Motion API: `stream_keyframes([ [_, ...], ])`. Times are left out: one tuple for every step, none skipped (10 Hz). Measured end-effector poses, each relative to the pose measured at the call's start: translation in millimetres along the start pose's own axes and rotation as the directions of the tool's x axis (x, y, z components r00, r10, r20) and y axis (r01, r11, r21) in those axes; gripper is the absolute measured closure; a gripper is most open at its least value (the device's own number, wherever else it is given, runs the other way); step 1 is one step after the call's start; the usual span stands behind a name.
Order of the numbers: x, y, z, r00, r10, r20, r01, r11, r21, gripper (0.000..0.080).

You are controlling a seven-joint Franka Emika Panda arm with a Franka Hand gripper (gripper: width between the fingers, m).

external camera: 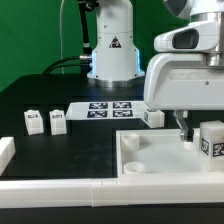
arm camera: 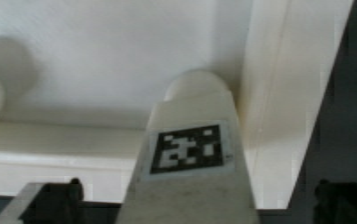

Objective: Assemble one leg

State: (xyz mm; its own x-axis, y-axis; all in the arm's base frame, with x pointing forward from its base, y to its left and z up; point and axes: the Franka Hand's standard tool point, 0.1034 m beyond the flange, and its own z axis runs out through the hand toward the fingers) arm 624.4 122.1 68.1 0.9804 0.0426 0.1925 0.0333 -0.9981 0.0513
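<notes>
A leg (arm camera: 193,150), a white block with a black-and-white tag, stands over the white tray (arm camera: 86,90), its far end near the tray's rim. My gripper (arm camera: 196,200) is open. A dark fingertip (arm camera: 59,200) shows on each side of the leg, with a gap between each and the leg. In the exterior view the gripper (external camera: 190,130) hangs over the tray (external camera: 150,160) at the right, with that leg (external camera: 212,138) right beside it. Three more legs lie on the black table: two at the left (external camera: 35,121) (external camera: 57,121) and one (external camera: 152,116) by the tray's far edge.
The marker board (external camera: 108,107) lies flat behind the tray. The robot's base (external camera: 112,50) stands at the back. A white rail (external camera: 60,188) runs along the table's front, with a white block (external camera: 5,150) at the far left.
</notes>
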Motion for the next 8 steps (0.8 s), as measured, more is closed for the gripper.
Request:
stream_keyframes([
  [-0.1,0.1,0.2,1.000,0.000,0.000,0.000,1.000,0.000,0.0246],
  [-0.2,0.1,0.4,1.000,0.000,0.001,0.000,1.000,0.000,0.0246],
  [-0.4,0.0,0.6,1.000,0.016,0.001,-0.016,1.000,0.000,0.0447],
  [-0.4,0.1,0.6,0.999,0.048,0.001,-0.048,0.999,0.000,0.0509],
  [-0.5,-0.2,0.7,0.996,0.087,0.001,-0.087,0.996,0.001,0.0509],
  [-0.8,-0.7,0.9,0.979,0.203,0.002,-0.203,0.979,0.001,0.0509],
  [-1.0,-0.8,1.1,0.943,0.332,0.001,-0.332,0.943,-0.003,0.0509],
  [-1.6,-1.0,1.3,0.864,0.503,-0.001,-0.503,0.864,-0.007,0.0509],
])
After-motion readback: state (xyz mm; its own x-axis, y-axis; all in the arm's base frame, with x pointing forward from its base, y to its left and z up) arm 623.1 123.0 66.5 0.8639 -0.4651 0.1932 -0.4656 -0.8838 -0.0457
